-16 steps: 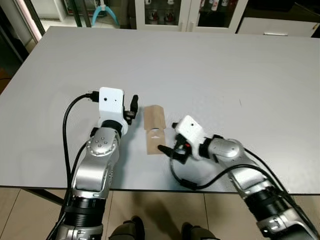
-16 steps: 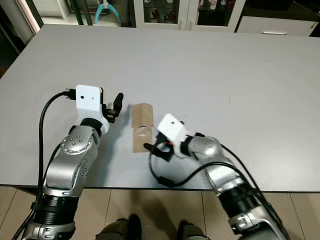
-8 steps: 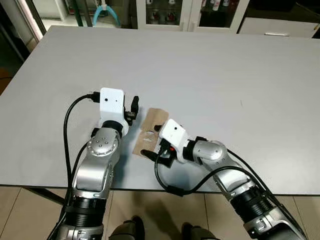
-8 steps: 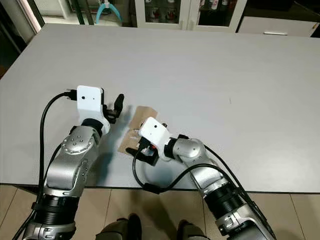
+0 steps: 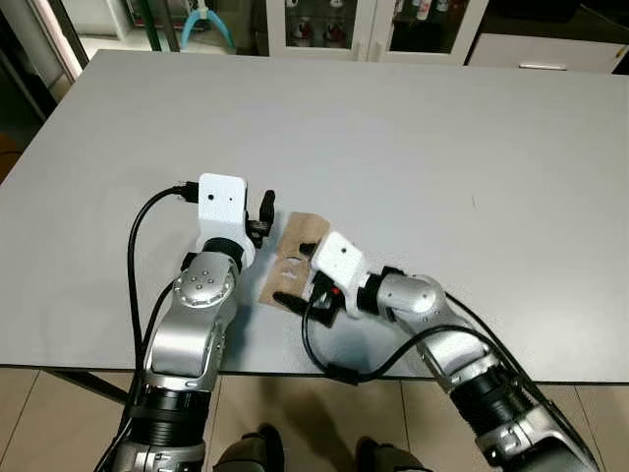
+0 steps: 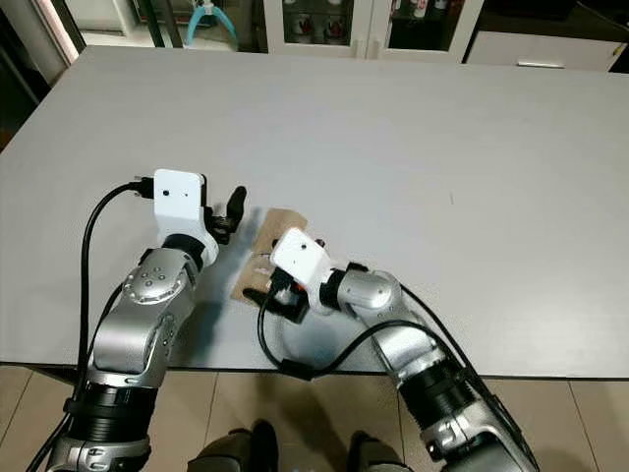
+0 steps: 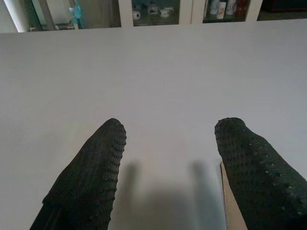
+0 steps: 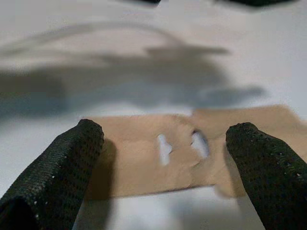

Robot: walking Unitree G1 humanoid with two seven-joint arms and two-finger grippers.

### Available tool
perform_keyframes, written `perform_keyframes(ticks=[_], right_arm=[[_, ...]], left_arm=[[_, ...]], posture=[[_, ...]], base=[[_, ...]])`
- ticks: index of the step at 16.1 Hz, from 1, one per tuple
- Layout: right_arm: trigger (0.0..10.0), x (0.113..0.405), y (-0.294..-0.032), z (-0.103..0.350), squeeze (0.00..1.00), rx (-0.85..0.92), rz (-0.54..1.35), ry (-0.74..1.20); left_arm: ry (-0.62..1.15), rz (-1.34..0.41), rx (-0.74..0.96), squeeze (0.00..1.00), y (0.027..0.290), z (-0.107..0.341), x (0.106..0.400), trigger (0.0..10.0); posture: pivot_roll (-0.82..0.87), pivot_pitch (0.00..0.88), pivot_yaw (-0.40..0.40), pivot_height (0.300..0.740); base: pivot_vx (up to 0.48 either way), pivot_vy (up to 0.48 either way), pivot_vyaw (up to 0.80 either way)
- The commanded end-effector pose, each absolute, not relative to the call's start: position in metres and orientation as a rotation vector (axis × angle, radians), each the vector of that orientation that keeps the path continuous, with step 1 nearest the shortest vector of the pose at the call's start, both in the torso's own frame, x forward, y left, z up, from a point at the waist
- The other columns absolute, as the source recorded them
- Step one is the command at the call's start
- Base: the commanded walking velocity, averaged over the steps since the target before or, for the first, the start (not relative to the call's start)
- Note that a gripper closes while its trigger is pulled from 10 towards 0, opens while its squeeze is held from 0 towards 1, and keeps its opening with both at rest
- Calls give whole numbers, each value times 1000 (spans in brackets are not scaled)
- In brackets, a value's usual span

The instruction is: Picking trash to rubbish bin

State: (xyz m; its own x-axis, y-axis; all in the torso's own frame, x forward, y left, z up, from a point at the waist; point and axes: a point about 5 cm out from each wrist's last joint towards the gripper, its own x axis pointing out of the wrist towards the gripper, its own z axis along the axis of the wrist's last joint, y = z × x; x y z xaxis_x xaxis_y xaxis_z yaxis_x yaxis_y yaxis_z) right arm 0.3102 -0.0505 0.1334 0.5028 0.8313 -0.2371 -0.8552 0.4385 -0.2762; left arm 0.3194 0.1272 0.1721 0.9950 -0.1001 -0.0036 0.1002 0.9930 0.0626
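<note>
while over the brown cardboard scrap (image 5: pixel 286 264) near the table's front edge, right gripper (image 5: pixel 301 271) spread wide, one black fingertip over the lower end of the piece, the other over its upper half, nothing pinched. seen from the right wrist: two small torn holes near the scrap's middle and one fingertip (image 8: pixel 72 158) over the left end, the other right of the holes, short of the right end, detail lost from the head. seen from the left wrist: left gripper (image 7: pixel 170 167) also spread, pads apart over bare tabletop, a tan sliver of the scrap beside one pad. from the head, left gripper just at 9 o'clock of the scrap, not touching. scrap flat, long axis running from 1 o'clock down to 7 o'clock. broad pale grey table (image 5: pixel 413 128); glass-fronted white cabinets (image 5: pixel 373 25) at 12 o'clock, tiled floor below the near edge.
</note>
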Motion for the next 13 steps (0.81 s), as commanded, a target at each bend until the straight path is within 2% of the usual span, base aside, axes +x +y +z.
perform_keyframes(ticks=[1, 6, 9, 10, 13], right_arm=[[10000, 317, -56, 144, 882, -362, 1020, 20], [10000, 325, -53, 157, 843, -363, 1000, -66], [10000, 324, -47, 150, 827, -357, 1028, -62], [10000, 324, -46, 147, 827, -349, 1035, -55], [10000, 324, -45, 136, 824, -325, 1045, -18]], left_arm=[[5, -102, 63, 0, 128, 172, 317, 10000], [2, -109, 54, 0, 125, 173, 316, 10000], [1, -113, 34, 0, 126, 175, 314, 10000], [0, -124, 17, 1000, 126, 175, 313, 10000], [23, -140, 10, 1000, 128, 172, 308, 10000]], posture=[[-114, 171, -4, 740], [-107, 176, -11, 740], [-101, 181, -14, 740], [-101, 181, -14, 740], [-87, 186, -17, 740]], base=[[0, 0, 0], [0, 0, 0], [0, 0, 0], [0, 0, 0], [0, 0, 0]])
